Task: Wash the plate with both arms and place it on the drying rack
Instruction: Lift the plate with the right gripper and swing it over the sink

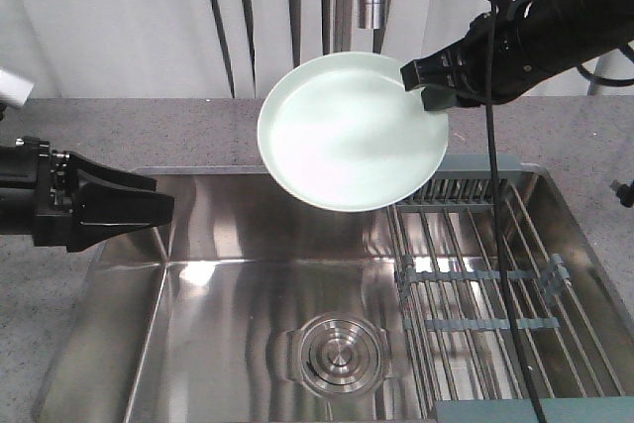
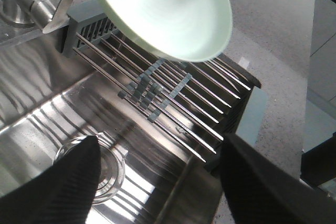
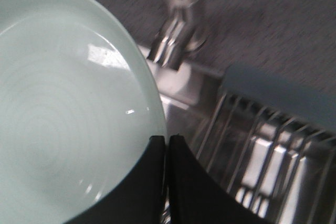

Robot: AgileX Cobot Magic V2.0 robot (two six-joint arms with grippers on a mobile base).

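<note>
right claw (image 1: 428, 86) clamps plate (image 1: 347, 136) rim (plate tilted over sink (image 1: 228, 255)) | left claw (image 1: 163, 207) spread, empty, well apart

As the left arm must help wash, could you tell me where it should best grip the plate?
Probably the free left rim of the plate, approached from the left by the open left gripper: the plate hangs tilted, and the right gripper pinches its right rim.
</note>
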